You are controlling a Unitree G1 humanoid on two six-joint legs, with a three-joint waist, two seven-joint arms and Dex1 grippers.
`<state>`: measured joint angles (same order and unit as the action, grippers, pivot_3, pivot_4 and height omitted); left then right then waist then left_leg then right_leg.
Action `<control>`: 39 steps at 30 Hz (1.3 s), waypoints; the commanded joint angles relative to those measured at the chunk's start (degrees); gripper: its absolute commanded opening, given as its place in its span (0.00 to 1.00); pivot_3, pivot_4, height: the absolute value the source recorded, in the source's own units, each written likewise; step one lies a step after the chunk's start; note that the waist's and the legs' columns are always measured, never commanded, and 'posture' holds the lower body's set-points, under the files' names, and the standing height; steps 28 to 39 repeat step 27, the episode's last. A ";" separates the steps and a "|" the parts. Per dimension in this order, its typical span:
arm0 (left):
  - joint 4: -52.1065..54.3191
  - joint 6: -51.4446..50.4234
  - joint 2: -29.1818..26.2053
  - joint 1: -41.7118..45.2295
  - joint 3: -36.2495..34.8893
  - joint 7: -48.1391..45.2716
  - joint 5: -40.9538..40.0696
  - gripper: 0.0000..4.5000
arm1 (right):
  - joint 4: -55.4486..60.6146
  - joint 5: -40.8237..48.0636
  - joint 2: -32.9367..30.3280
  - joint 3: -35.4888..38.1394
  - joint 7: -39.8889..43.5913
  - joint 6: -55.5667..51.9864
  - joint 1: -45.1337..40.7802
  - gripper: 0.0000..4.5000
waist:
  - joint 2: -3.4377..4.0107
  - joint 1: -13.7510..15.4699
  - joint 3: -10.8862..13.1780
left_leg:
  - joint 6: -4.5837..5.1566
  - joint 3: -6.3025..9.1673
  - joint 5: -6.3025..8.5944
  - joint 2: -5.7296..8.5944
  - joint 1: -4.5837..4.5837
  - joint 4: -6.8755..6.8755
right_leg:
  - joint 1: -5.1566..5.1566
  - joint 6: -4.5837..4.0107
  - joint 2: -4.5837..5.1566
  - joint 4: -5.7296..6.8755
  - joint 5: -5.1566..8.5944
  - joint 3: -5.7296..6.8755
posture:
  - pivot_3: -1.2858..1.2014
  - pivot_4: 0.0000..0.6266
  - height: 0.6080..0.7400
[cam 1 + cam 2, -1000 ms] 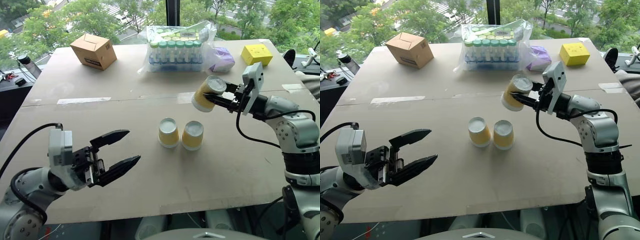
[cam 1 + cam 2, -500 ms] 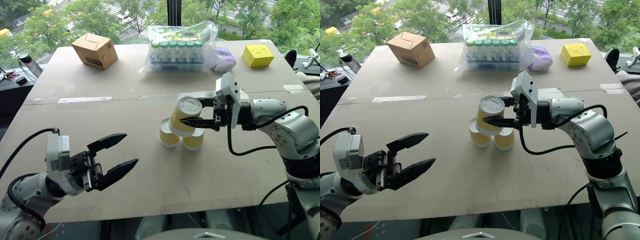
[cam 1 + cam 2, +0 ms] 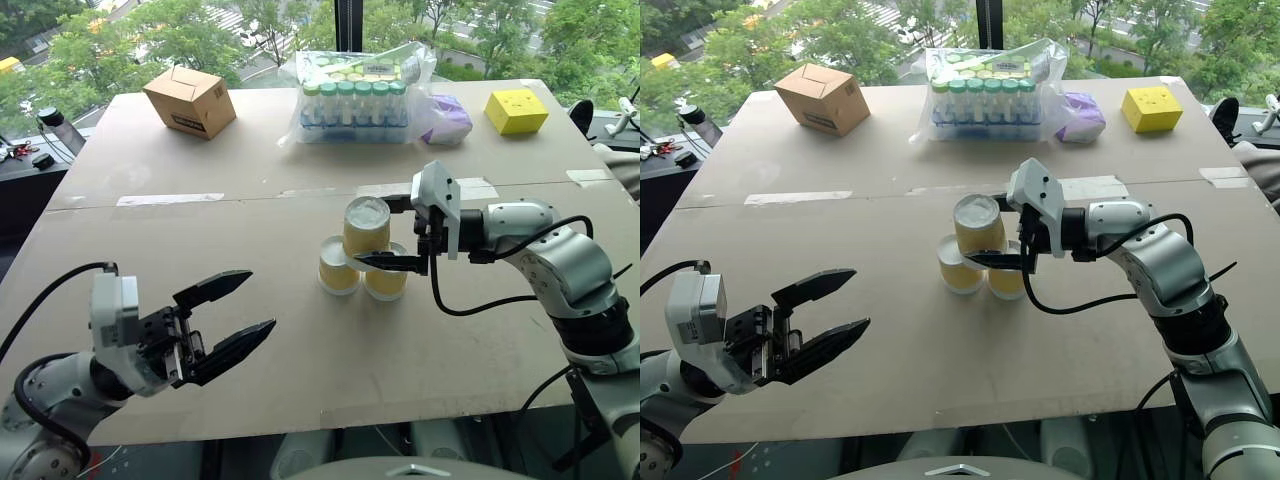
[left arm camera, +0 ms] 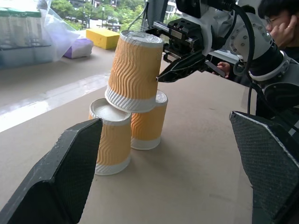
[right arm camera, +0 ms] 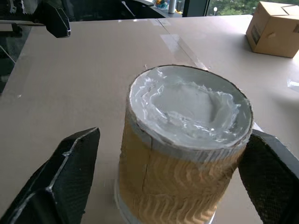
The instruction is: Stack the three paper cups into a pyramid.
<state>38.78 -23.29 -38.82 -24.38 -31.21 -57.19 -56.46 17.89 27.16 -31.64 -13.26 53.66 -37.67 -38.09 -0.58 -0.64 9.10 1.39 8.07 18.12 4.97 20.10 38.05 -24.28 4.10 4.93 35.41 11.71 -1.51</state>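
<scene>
Two paper cups [image 3: 338, 268] [image 3: 386, 281] stand upside down side by side at the table's middle. The third cup [image 3: 366, 225] rests on top of them, leaning a little, as the left wrist view's top cup [image 4: 135, 65] makes plain. My right gripper [image 3: 386, 236] reaches in from the right, open, one finger [image 5: 70, 177] on each side of that top cup [image 5: 187, 140], with a gap on at least one side. My left gripper [image 3: 260, 300] hovers open and empty at the near left, pointing toward the pyramid.
A cardboard box [image 3: 188, 100] sits at the far left. A bag of green-capped vials [image 3: 355, 100], a purple pack [image 3: 445, 118] and a yellow box [image 3: 516, 110] line the far edge. A person [image 4: 280, 18] sits beyond the right arm.
My right gripper carried the third cup leftward and down onto the two standing cups, then its jaws spread apart. The left gripper stayed put.
</scene>
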 commanded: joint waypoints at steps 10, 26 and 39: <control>0.76 -0.03 0.50 -2.30 -8.11 2.40 -7.07 1.00 | 6.89 10.42 -7.97 18.97 3.67 1.04 8.18 0.99 | -0.01 0.45 0.00 | 0.00 0.06 0.00 0.00 0.07 0.00 | 0.00 0.00 0.02 -0.07 0.00 0.06 | 0.52 0.24 1.00; -13.50 0.01 1.23 -2.97 -1.46 7.08 9.38 1.00 | 4.10 6.06 -9.60 35.70 11.20 21.34 51.19 0.99 | -0.03 1.09 0.01 | 0.10 -0.12 0.06 -0.08 -0.34 0.05 | 0.45 0.05 -0.03 -0.05 0.02 -0.03 | 0.52 0.24 1.00; -14.21 -0.14 1.25 -2.54 -0.62 6.98 9.94 1.00 | 3.88 5.76 -9.10 35.27 10.76 21.97 51.52 0.99 | -0.03 1.09 0.01 | 0.19 -0.12 0.11 -0.09 -0.35 0.06 | 0.47 0.06 -0.03 -0.05 0.02 -0.03 | 0.52 0.24 1.00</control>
